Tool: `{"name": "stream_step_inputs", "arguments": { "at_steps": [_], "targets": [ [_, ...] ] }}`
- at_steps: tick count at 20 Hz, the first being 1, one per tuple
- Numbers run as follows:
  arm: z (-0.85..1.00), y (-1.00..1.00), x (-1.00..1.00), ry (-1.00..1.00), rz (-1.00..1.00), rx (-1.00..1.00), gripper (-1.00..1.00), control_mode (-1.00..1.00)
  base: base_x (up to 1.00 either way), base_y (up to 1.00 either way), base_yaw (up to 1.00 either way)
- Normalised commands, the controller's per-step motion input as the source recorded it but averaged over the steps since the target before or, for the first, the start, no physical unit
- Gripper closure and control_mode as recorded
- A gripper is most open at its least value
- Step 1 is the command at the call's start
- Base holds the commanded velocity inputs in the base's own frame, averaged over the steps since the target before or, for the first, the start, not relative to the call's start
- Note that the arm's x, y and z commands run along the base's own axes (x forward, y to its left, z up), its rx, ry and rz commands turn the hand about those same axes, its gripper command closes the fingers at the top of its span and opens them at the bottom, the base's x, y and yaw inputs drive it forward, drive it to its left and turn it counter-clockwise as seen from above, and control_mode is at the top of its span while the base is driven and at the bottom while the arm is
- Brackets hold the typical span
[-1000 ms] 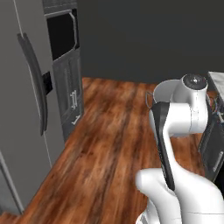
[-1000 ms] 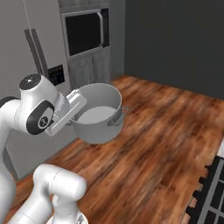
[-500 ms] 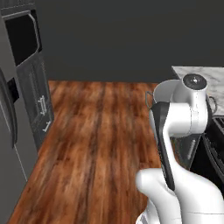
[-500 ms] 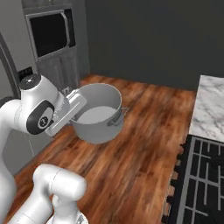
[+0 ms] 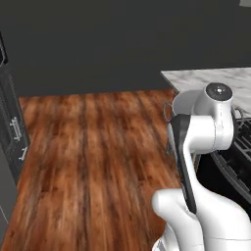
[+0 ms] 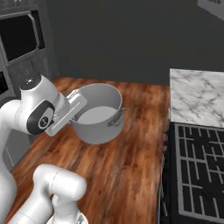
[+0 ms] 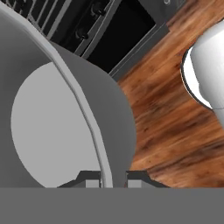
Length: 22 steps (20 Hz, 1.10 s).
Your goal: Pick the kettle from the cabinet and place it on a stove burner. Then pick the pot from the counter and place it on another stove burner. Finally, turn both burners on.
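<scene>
- Left base view: the white arm is blocking most of the grey pot (image 5: pixel 168 113), so only a thin curved edge is peeking out beside the upper arm. The marble worktop (image 5: pixel 215 81) is running off the right edge, and the black stove grates (image 5: pixel 241 142) are half cut off behind the arm. Since the earlier frame the whole scene has been sliding left: the dark appliance wall is now nearly gone and the worktop is reaching further in, which is the base turning.
- Right base view: the pot (image 6: pixel 98 113) is hanging in the air above the wood floor (image 6: pixel 127 166), held at its near rim, well apart from the stove grates (image 6: pixel 199 173) and the worktop (image 6: pixel 197 96). The fingers are hidden behind the hand. The grates are showing more fully than before.
- Hand view: the fingers (image 7: pixel 92 183) are pinching the pot (image 7: pixel 65 127) wall, one tip on each side of the rim. The stove front is blurred at the top.
</scene>
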Motion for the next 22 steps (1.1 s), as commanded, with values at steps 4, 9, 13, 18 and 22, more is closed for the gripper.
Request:
{"name": "stream_step_inputs", "arguments": {
  "at_steps": [4,9,13,18,22],
  "targets": [
    [0.00,0.00,0.00,0.00,0.00,0.00,1.00,1.00,-0.16,0.45,-0.36],
    [0.00,0.00,0.00,0.00,0.00,0.00,1.00,1.00,-0.14,0.46,-0.36],
    [0.00,0.00,0.00,0.00,0.00,0.00,1.00,1.00,-0.11,0.39,-0.37],
    [0.00,0.00,0.00,0.00,0.00,0.00,1.00,1.00,-0.02,0.21,-0.42],
    [0.00,0.00,0.00,0.00,0.00,0.00,1.00,1.00,0.00,0.09,-0.46]
  ]
}}
